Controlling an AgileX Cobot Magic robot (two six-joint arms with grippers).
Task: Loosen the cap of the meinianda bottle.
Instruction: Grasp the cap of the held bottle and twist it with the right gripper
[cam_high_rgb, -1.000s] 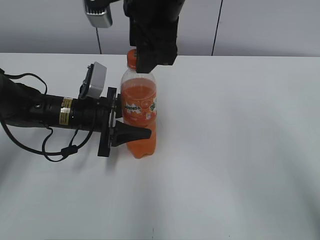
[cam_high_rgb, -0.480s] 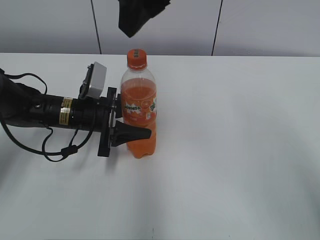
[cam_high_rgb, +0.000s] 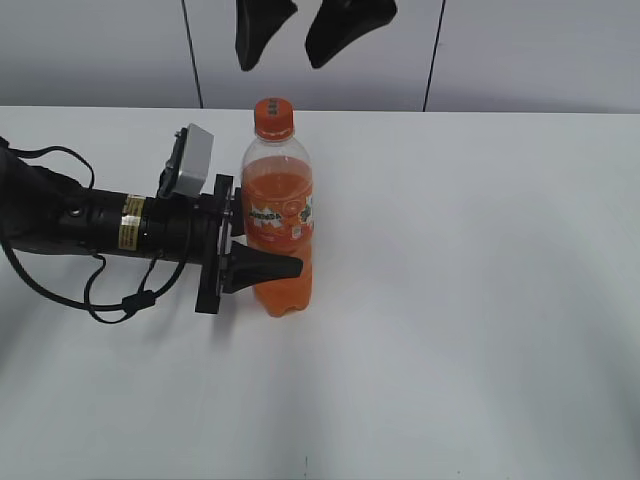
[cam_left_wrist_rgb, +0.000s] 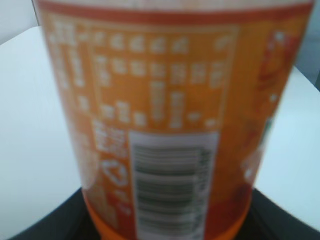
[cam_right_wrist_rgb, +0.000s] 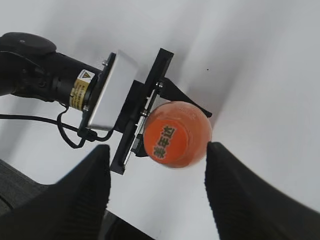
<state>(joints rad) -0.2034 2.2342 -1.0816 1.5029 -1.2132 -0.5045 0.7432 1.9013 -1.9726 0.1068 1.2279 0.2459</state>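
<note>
The meinianda bottle (cam_high_rgb: 278, 225) stands upright on the white table, full of orange drink. Its orange cap (cam_high_rgb: 273, 117) is on the neck and nothing touches it. My left gripper (cam_high_rgb: 268, 250) comes in from the left and is shut on the bottle's lower body; its front finger (cam_high_rgb: 262, 268) shows, the other is hidden behind the bottle. In the left wrist view the bottle's label (cam_left_wrist_rgb: 160, 115) fills the frame. My right gripper (cam_high_rgb: 285, 55) hangs open well above the cap. The right wrist view looks straight down on the printed cap (cam_right_wrist_rgb: 165, 136), between the spread fingers (cam_right_wrist_rgb: 85, 190).
The white table (cam_high_rgb: 480, 300) stretches to the right and front of the bottle. The left arm and its cables (cam_high_rgb: 90, 225) lie across the table's left side. A grey wall runs behind the far edge.
My right gripper has risen from around the cap to the top of the exterior view, fingers apart. The bottle and my left gripper have not moved.
</note>
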